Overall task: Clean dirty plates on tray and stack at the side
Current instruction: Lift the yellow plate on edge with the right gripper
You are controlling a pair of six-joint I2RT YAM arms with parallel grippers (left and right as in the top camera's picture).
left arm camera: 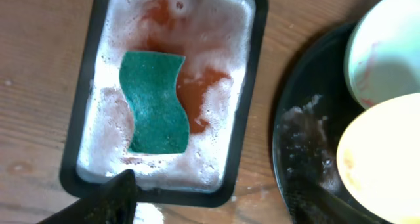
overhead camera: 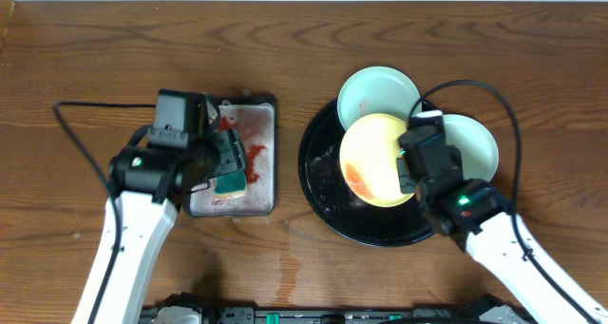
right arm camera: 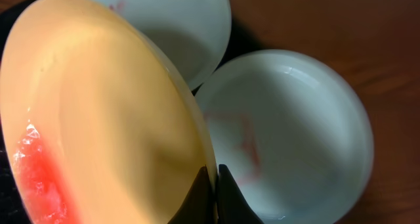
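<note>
**Yellow Plate Held, Nothing Yet Stacked**

No stack is seen anywhere on the wood-grain tabletop (overhead camera: 76, 67). The round black tray (overhead camera: 318, 186) is seen wet with suds, and a rectangular tray (left arm camera: 258, 73) of red-stained foam is set well to its left. The yellow plate (overhead camera: 370, 153), smeared red at one edge, is held tilted over the round tray, its rim pinched by the right gripper (right arm camera: 213, 188). One mint plate (overhead camera: 375, 91) and a second mint plate (overhead camera: 475, 143) are found at that tray's rim, both faintly marked red. The green sponge (left arm camera: 154, 102) is left ungrasped in the foam below the left gripper (left arm camera: 210, 184), whose fingers are spread wide. Nearly all the cleaning and stacking is judged outstanding.
</note>
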